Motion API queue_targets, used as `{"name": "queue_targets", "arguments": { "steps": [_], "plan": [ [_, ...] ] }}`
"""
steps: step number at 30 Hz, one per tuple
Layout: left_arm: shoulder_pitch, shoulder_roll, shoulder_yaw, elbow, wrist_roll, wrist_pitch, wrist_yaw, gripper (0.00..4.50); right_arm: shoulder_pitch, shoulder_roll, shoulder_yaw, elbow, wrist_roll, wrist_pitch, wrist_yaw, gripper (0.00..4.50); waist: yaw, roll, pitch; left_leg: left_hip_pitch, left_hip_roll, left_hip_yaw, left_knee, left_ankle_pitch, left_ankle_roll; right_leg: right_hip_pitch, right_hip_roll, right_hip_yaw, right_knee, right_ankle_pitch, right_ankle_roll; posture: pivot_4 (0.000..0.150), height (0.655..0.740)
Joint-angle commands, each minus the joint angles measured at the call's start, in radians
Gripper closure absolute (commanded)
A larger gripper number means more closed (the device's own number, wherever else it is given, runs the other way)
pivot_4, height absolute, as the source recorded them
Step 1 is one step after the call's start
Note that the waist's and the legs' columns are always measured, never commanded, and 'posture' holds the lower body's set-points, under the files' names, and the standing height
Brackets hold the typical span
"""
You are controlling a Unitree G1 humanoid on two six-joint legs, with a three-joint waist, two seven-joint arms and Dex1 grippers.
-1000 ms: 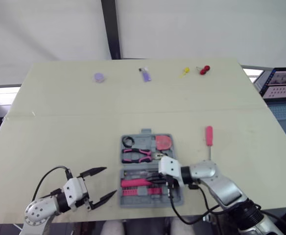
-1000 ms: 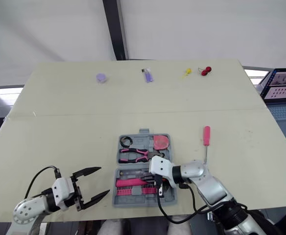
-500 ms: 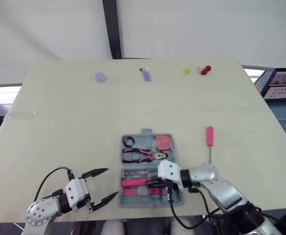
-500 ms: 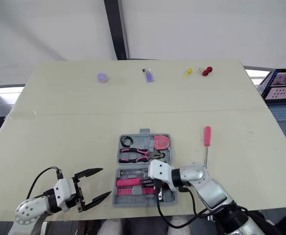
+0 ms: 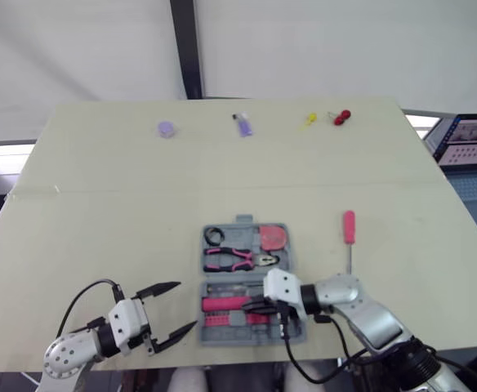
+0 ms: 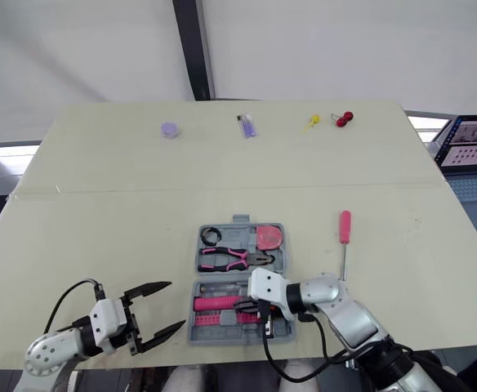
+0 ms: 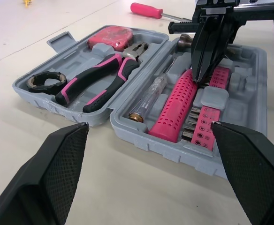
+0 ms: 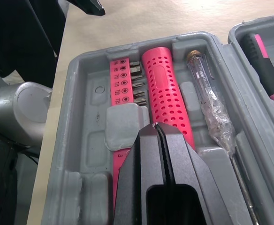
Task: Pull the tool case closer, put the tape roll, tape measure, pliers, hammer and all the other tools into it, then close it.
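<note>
The open grey tool case [image 7: 141, 140] lies at the near edge of the worktop [image 5: 100, 212], in the middle. Its far half holds the tape roll [image 5: 214, 237], pliers [image 5: 234, 260] and tape measure [image 5: 272, 237]. My right gripper [image 5: 253, 305], fingers pressed together and holding nothing, points down at the pink hammer [image 7: 174, 108] in the near half. My left gripper [image 5: 185, 305] hovers just left of the case, fingers spread wide. A pink screwdriver [image 5: 349, 229] lies on the worktop to the case's right.

You face a pale beige tabletop [image 5: 100, 204]; beyond its far edge, a white backdrop [image 5: 345, 49] and a dark vertical post [image 5: 185, 49].
</note>
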Motion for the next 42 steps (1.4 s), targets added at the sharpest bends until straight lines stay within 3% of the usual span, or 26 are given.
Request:
{"name": "queue_targets", "arguments": {
  "steps": [1, 16, 42],
  "plan": [
    [0.017, 0.006, 0.002, -0.033, -0.007, -0.014, 0.001, 0.00, 0.008, -0.009, -0.032, -0.053, 0.040, 0.042, 0.006, 4.45, 0.000, 0.000, 0.000, 0.000, 0.000, 0.000, 0.000, 0.000, 0.000, 0.000, 0.000, 0.000, 0.000, 0.000, 0.000, 0.150, 0.7400],
    [0.003, 0.003, -0.010, -0.032, -0.005, -0.003, 0.009, 0.00, -0.008, -0.001, -0.038, -0.011, 0.024, 0.037, -0.005, 4.45, 0.000, 0.000, 0.001, 0.000, 0.000, 0.000, 0.000, 0.000, 0.000, 0.000, 0.000, 0.000, 0.000, 0.000, 0.000, 0.150, 0.7400],
    [-0.011, -0.001, -0.012, -0.059, -0.009, 0.039, 0.027, 0.00, 0.012, 0.003, 0.080, 0.291, -0.102, -0.021, -0.024, 4.45, -0.001, -0.006, -0.011, 0.004, 0.000, 0.000, -0.001, 0.000, 0.000, 0.003, 0.000, 0.000, 0.000, 0.000, 0.000, 0.150, 0.7400]
  ]
}}
